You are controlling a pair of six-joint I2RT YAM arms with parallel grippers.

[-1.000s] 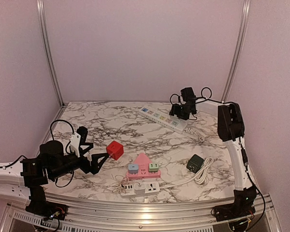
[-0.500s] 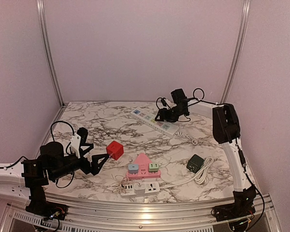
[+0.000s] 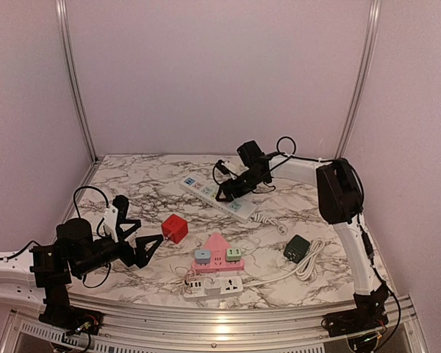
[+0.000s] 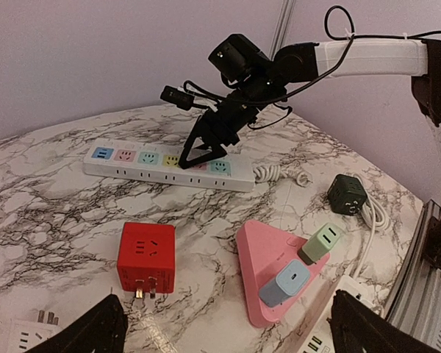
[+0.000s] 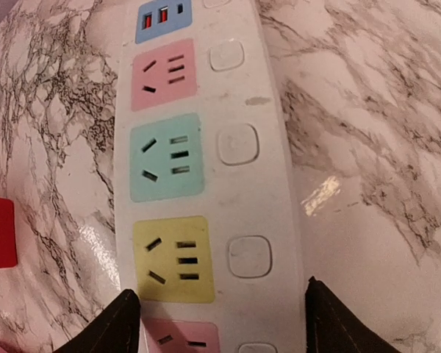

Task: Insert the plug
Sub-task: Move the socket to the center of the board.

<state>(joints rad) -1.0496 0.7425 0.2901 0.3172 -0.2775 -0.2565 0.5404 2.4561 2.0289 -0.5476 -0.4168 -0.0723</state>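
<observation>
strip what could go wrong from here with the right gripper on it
The right gripper clamps the strip by its edges only, so it could pivot or slip. Its coiled cord lies off its right end and might snag. The red plug lies with its prongs sideways, toward the open left gripper, so a plain grab may leave them misaligned with the sockets.

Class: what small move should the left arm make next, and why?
Probably ease the left end effector forward around the red cube plug: its jaws are open, the cube lies just ahead, and the right end effector holds the white power strip.
</observation>
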